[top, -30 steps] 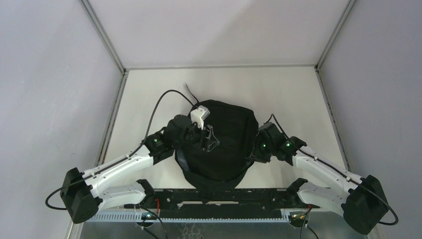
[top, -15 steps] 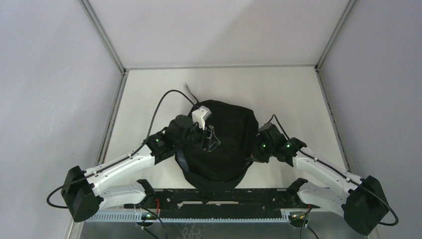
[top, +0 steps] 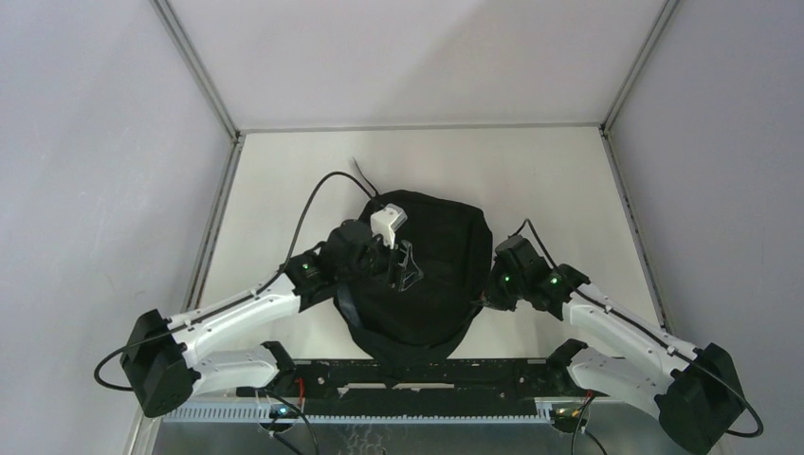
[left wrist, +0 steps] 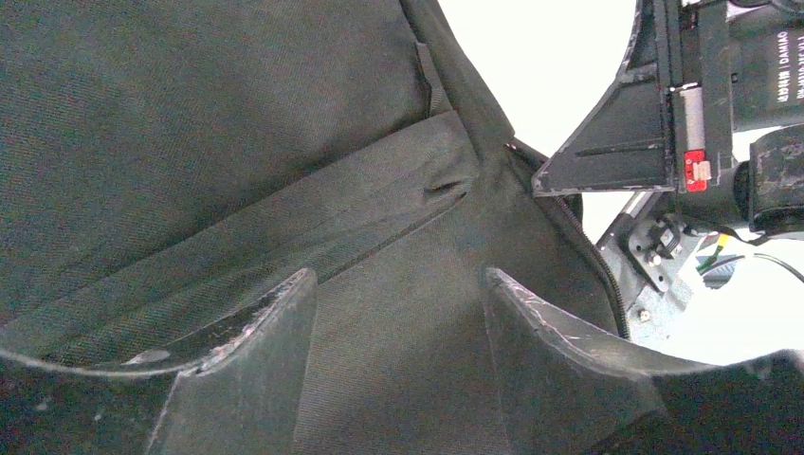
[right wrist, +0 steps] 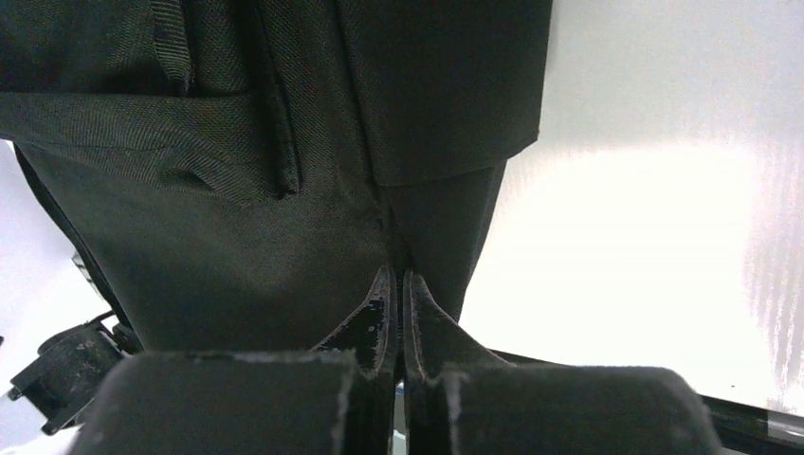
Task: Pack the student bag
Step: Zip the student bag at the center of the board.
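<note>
Right tool clamped fully shut on the side edge of the student bag; left tool spread wide above it, holding nothing.
The right tool appears to nip a thin fold of black fabric at the bag's right side. The left tool hovers over the bag's open inside, near a seam and the zip track. The bag lies flat mid-counter, between both arms. Its mouth is open, but its contents cannot be told, and no books or other loose items show outside it. Loading may therefore be finished, with only closing left, though a still unloaded bag is equally possible.
</note>
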